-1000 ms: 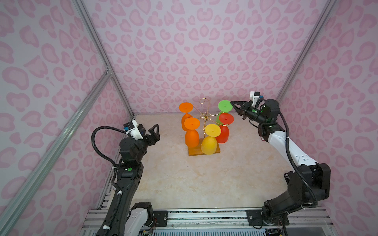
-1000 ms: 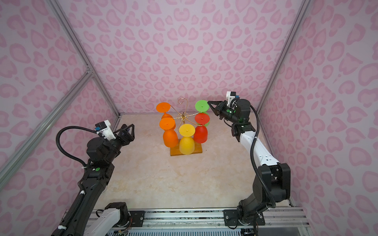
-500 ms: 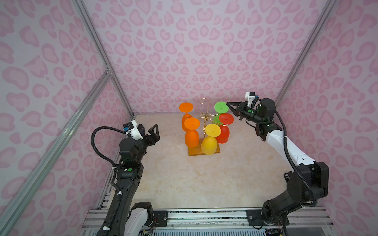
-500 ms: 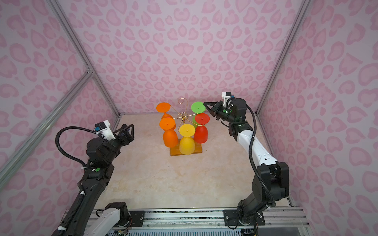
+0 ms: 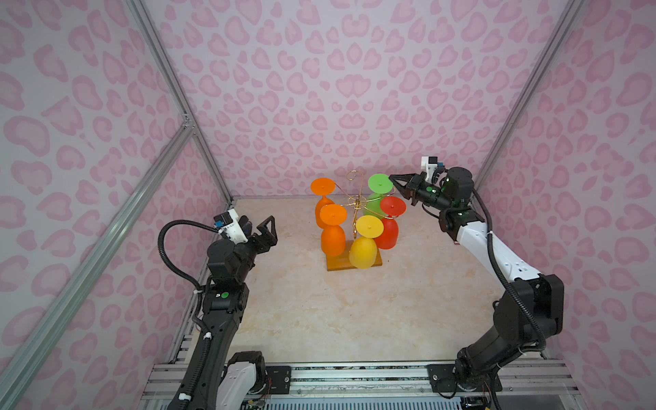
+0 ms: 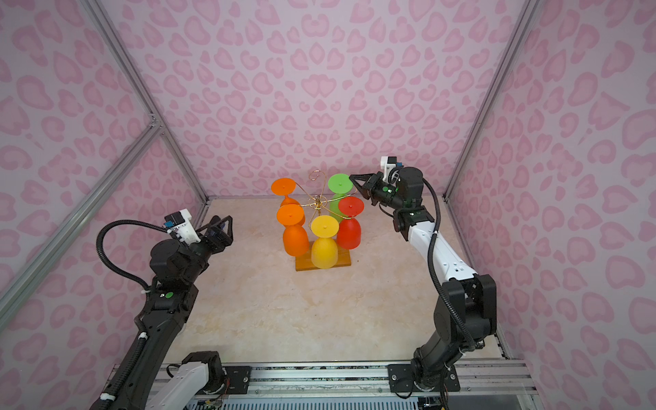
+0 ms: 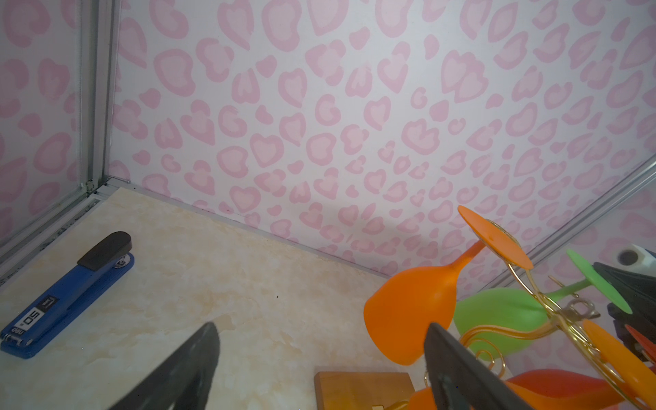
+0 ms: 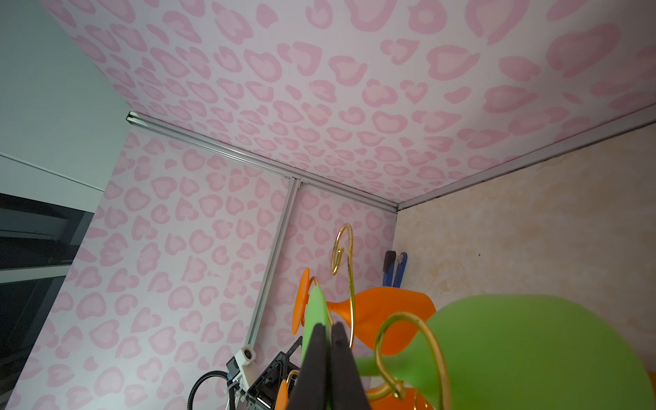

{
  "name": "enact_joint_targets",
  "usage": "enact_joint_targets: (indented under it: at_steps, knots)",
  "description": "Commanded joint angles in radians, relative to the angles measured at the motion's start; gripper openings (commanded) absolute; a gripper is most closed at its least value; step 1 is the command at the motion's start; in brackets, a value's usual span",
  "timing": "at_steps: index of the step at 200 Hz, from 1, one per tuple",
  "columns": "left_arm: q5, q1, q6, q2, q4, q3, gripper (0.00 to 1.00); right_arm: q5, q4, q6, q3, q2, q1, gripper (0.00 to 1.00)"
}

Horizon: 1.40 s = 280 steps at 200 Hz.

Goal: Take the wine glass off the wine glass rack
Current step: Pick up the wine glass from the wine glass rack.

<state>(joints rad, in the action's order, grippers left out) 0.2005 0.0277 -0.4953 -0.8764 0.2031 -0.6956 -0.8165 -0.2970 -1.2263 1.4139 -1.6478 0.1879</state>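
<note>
Since the earlier frames we record the right gripper [image 5: 392, 177] carried inward toward the post of the wine glass rack [image 5: 356, 213]. The foot disc of the green wine glass [image 5: 379, 183] has shifted with it, and the left arm is unchanged.

Nearest us, the left gripper [image 5: 261, 225] hangs above the table [image 5: 355, 312], fingers spread wide, holding nothing, well apart from the rack.

Mid-table, the rack stands upright on its wooden base [image 5: 335, 265]. We count five glasses hanging bowl-down from its gold arms. A yellow glass [image 5: 362, 252] is foremost, flanked by an orange glass [image 5: 333, 241] and a red glass [image 5: 388, 230]. A second orange glass [image 5: 322, 186] and the green one hang behind.

At the back, the right gripper's fingers are pressed together on the rim of the green foot disc, the glass still on its arm. Near the far left corner a blue stapler [image 7: 67, 294] lies flat.
</note>
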Motion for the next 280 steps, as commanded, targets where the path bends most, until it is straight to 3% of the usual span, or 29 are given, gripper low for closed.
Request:
enact_joint_targets:
  at_steps: [1, 152, 280]
  knots:
    - [-0.004, 0.001, 0.011, 0.001, 0.008, 0.002, 0.92, -0.010, -0.050, -0.024, 0.019, -0.022, -0.001, 0.00]
    - [0.004, 0.001, 0.015, -0.007, 0.000, -0.012, 0.92, -0.004, -0.143, -0.121, 0.149, -0.150, -0.047, 0.00]
    - [0.083, 0.002, 0.020, -0.007, 0.016, -0.015, 0.92, 0.066, -0.202, -0.114, 0.080, -0.056, -0.188, 0.00]
